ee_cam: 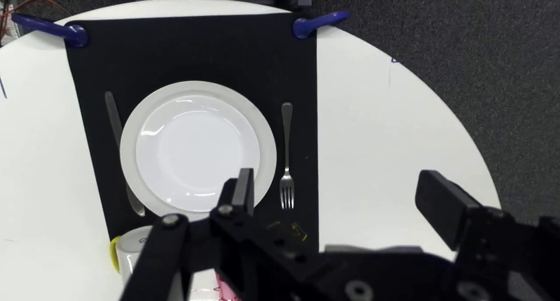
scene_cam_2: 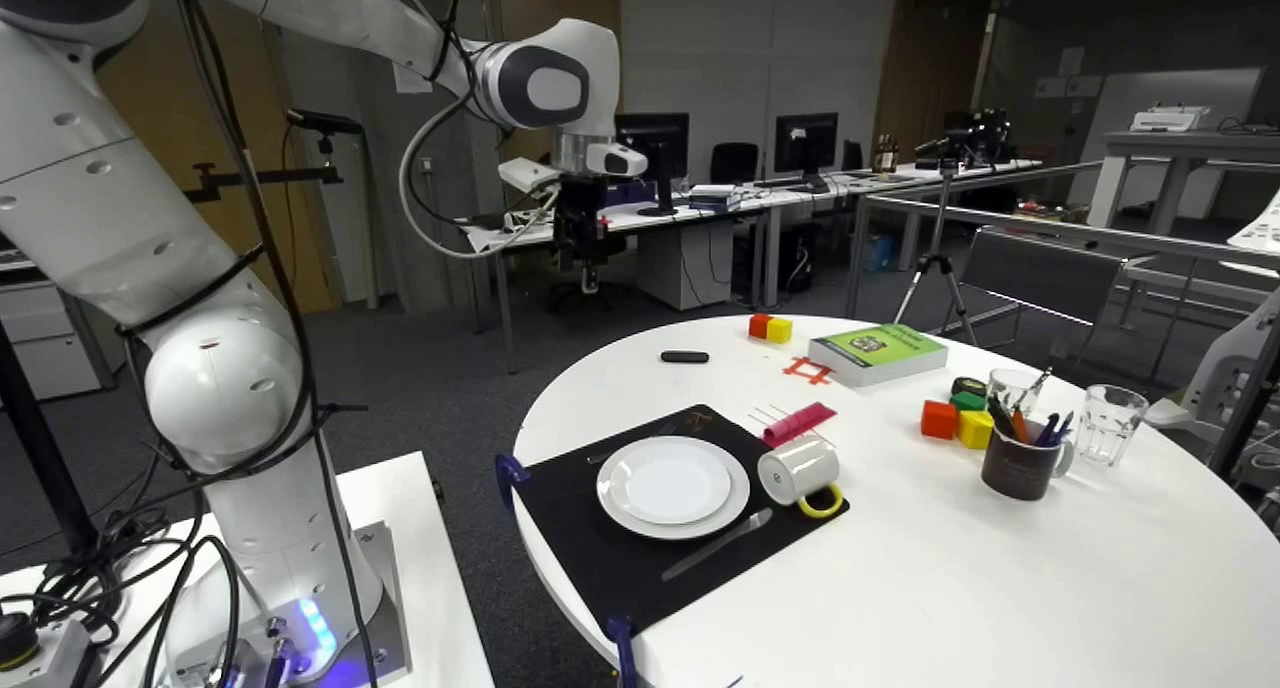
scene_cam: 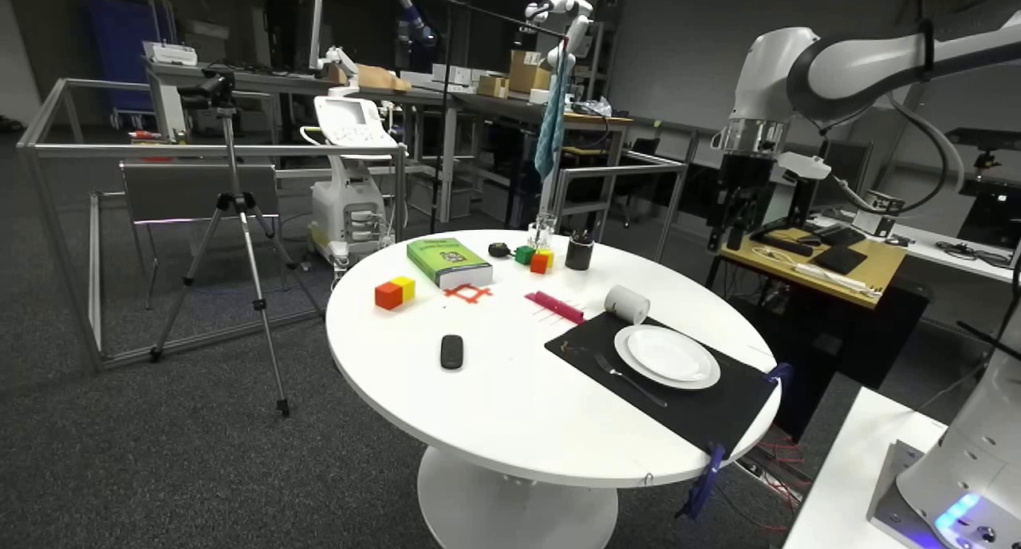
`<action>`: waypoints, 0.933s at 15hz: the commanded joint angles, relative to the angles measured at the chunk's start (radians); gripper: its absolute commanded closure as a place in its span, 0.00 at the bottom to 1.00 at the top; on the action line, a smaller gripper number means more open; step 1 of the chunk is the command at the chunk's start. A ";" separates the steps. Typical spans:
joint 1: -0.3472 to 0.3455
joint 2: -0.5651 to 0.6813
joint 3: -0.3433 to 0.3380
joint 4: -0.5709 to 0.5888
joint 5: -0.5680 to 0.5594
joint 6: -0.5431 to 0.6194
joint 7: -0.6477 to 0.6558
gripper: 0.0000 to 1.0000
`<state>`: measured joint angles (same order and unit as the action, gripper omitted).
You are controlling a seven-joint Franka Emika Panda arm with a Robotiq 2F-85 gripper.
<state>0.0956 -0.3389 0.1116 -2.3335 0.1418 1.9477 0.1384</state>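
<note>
My gripper [ee_cam: 337, 185] is open and empty, high above the round white table [scene_cam: 494, 421]. It also hangs in both exterior views [scene_cam: 724, 234] [scene_cam_2: 588, 273]. Below it in the wrist view lies a black placemat [ee_cam: 192, 51] with two stacked white plates [ee_cam: 199, 148]. A fork [ee_cam: 287, 161] lies on one side of the plates and a knife [ee_cam: 114, 117] on the other, partly under the plate rim. A white mug with a yellow handle [scene_cam_2: 800, 471] lies on its side at the mat's edge. A pink ribbed piece [scene_cam_2: 798, 424] lies beside it.
A black oblong object [scene_cam: 451, 352], a green book [scene_cam: 450, 263] and red and yellow cubes [scene_cam: 389, 295] are on the table. A dark mug with pens [scene_cam_2: 1022, 463], more cubes [scene_cam_2: 939, 420] and glasses [scene_cam_2: 1110, 424] stand farther along. Blue clamps [ee_cam: 321, 24] hold the mat at the edge.
</note>
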 commanded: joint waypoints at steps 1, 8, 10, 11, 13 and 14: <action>-0.057 0.042 -0.091 -0.010 -0.013 0.096 -0.132 0.00; -0.172 0.208 -0.271 0.042 0.001 0.199 -0.361 0.00; -0.174 0.182 -0.263 0.015 0.004 0.185 -0.335 0.00; -0.184 0.200 -0.271 0.019 0.005 0.185 -0.346 0.00; -0.185 0.207 -0.268 0.019 0.005 0.185 -0.346 0.00; -0.183 0.206 -0.265 0.019 0.005 0.185 -0.345 0.00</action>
<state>-0.0783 -0.1334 -0.1618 -2.3165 0.1456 2.1349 -0.2062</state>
